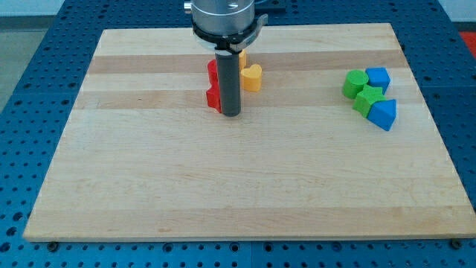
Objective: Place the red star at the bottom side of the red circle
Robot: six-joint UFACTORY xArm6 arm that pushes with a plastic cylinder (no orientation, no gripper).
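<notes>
Now my tip (pixel 231 114) sits at upper centre, touching the red star (pixel 213 97) on its left; no pincer shows

A lab: wooden board (pixel 245 193) on blue perforated bench (pixel 44 89).

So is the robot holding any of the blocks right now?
No, nothing is held. The rod has no gripper; my tip only stands on the board beside the red blocks, at their right. Whether it touches them cannot be told.
</notes>
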